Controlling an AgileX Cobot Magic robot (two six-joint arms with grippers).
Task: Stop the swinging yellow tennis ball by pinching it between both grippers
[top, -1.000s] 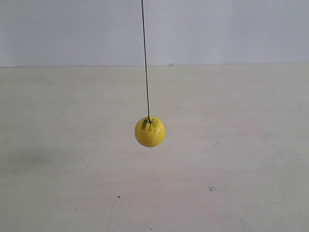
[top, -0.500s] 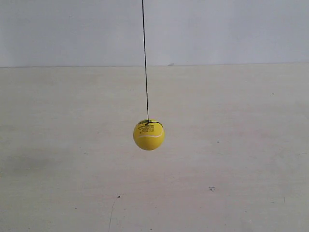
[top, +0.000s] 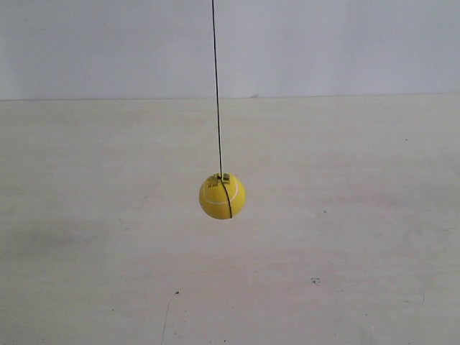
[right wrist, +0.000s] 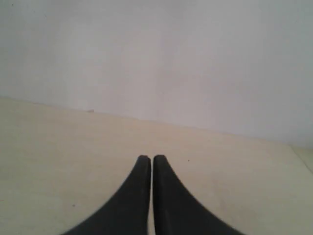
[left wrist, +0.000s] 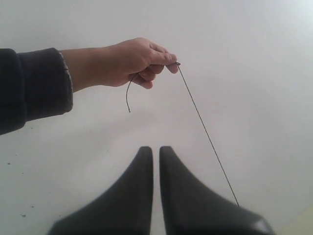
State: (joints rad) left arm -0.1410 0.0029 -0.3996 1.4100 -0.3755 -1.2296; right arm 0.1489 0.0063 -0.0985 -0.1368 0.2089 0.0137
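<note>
The yellow tennis ball (top: 222, 196) hangs over the table on a thin dark string (top: 216, 86) in the exterior view, with no arm near it there. In the left wrist view the string (left wrist: 205, 134) runs from a person's hand (left wrist: 131, 62) down past my left gripper (left wrist: 156, 149), which is shut with nothing in it. The ball itself is out of that view. My right gripper (right wrist: 149, 157) is shut and empty too, pointing over the bare table toward the wall. Neither the ball nor the string shows in the right wrist view.
A pale wooden table (top: 345, 215) meets a white wall (top: 338, 43) behind. A dark-sleeved forearm (left wrist: 34, 88) reaches in above the left gripper. Small dark specks (top: 315, 280) mark the tabletop.
The ball has turned on its string and shifted slightly: it dipped a little lower half a second ago and is back up now, with the string crossing its front.
</note>
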